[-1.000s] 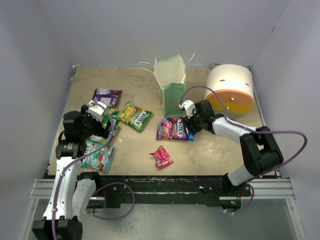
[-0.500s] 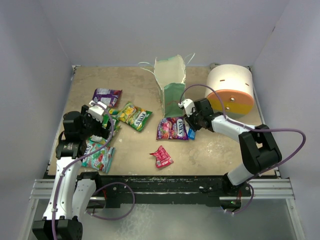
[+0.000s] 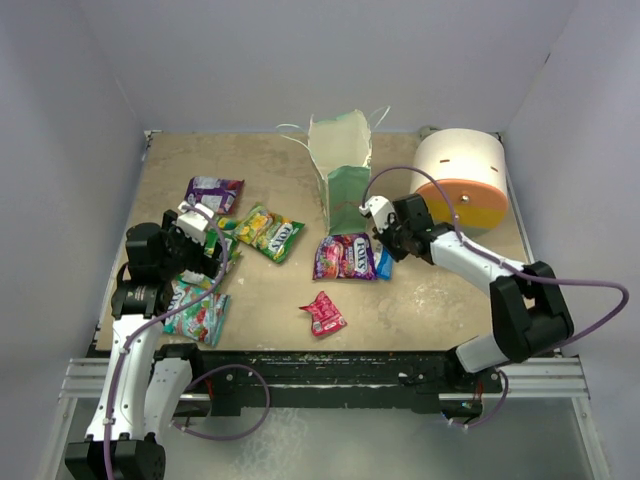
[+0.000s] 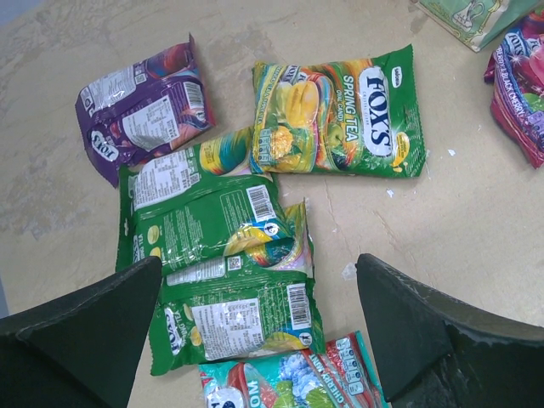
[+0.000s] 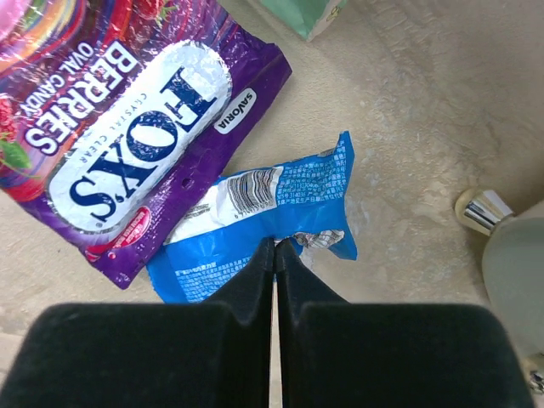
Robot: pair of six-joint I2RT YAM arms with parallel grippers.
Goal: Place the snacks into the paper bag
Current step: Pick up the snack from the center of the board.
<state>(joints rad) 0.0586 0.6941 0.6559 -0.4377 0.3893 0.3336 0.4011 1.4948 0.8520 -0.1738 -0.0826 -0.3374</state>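
From the overhead camera: the paper bag (image 3: 340, 185) is standing upright toward the back of the surface (image 3: 270, 160), roughly in the middle, mouth open, string handles flopping out. The white cylinder (image 3: 458, 180) with the orange-yellow face is off to its right.

All the snacks I can see are out on the surface, none in the bag as far as I can tell. The purple packet (image 3: 213, 190) is back left, with the green-yellow packet (image 3: 270, 232) just right of it. The magenta packet (image 3: 345, 257) lies just in front of the bag, and the red packet (image 3: 323, 312) sits alone nearer the front. The teal packet (image 3: 197, 312) is at front left. The left claw (image 3: 212, 248) hangs over the left-hand pile. The right claw (image 3: 381, 244) is down right by the bag's front corner.

Left wrist cam: the left claw is spread wide with nothing between its fingers. Under the gap are two overlapping green packets (image 4: 208, 217), back sides up, barcodes showing. The teal one pokes in at the bottom, with the purple and green-yellow ones further out.

Right wrist cam: the fingers are pressed flat together, tips over the blue packet (image 5: 255, 221). That packet is half tucked under the magenta one. The blue one's edge is caught between the fingertips.
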